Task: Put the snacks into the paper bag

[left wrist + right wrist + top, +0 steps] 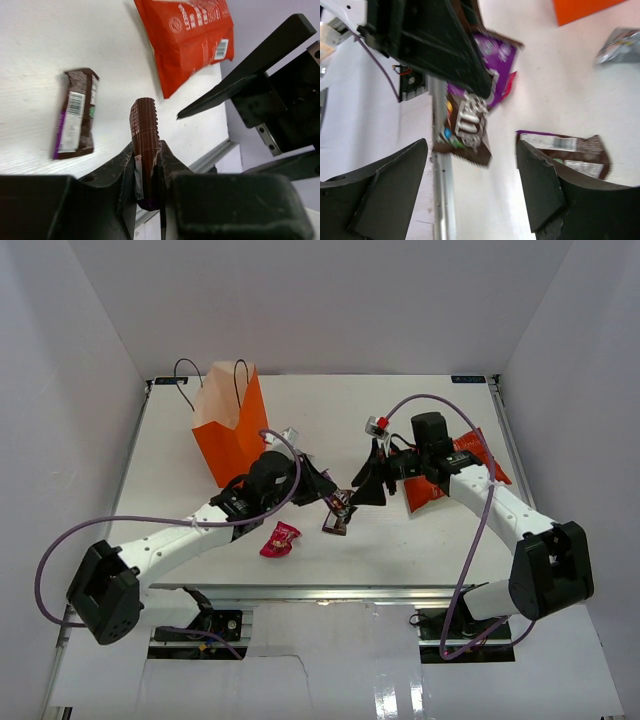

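Brown glossy candy packet sits pinched across its middle in the left hand, which is clenched on it above the white counter, midway between the two arms. The right hand is released, its fingers spread either side of the packet. A good part of the wrapper looks caught, but the packet could still slip or twist free on the way to the tall orange paper bag. A low approach might also clip the bag's soft rim and tip it.
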Tool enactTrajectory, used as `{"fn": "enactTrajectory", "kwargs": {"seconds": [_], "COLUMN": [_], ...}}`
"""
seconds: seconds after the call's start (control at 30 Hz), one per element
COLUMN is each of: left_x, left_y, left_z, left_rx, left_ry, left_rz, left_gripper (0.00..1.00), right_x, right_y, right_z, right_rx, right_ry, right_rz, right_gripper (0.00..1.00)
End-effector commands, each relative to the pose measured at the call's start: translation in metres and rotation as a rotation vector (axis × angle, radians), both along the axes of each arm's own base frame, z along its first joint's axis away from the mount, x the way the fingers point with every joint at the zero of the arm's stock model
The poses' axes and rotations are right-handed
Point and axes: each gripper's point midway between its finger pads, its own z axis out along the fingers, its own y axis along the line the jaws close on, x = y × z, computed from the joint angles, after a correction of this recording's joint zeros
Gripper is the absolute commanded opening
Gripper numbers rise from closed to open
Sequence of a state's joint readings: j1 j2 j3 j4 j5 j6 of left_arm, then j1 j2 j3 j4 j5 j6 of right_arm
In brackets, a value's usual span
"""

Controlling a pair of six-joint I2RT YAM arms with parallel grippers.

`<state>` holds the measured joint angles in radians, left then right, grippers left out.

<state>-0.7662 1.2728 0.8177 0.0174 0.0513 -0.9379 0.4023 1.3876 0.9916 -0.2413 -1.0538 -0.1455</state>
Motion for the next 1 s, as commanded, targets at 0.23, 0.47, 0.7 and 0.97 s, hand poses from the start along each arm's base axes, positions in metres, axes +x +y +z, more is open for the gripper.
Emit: {"fn": "enactTrajectory", "kwargs": {"seconds": [0.23, 0.47, 0.7, 0.97], "left_x": [0.013, 0.049, 0.112, 0.181], "left_y": [0.123, 0.191, 0.239, 0.256], "left_z": [0.130, 0.235, 0.278, 0.242], "left_rx": [0.419, 0.588, 0.676, 0.778], "left_ry": [-0.299, -0.485, -0.531, -0.497], "left_rz": [0.228, 0.409, 0.504, 0.472], "left_gripper": [0.21, 0.21, 0.21, 0.24], "right_x": [0.021, 0.021, 0.020, 0.015], "right_y": [-0.039, -0.046, -0.049, -0.053], "right_z": [0.019, 0.000, -0.008, -0.019], "right_rx": [0.017, -0.009, -0.018, -0.047], "right_ry": [-0.194, -0.173, -0.161, -0.160], "right_rz": [-0.042, -0.058, -0.062, -0.062], "right_gripper": [0.78, 0.79, 0.79, 0.79]}}
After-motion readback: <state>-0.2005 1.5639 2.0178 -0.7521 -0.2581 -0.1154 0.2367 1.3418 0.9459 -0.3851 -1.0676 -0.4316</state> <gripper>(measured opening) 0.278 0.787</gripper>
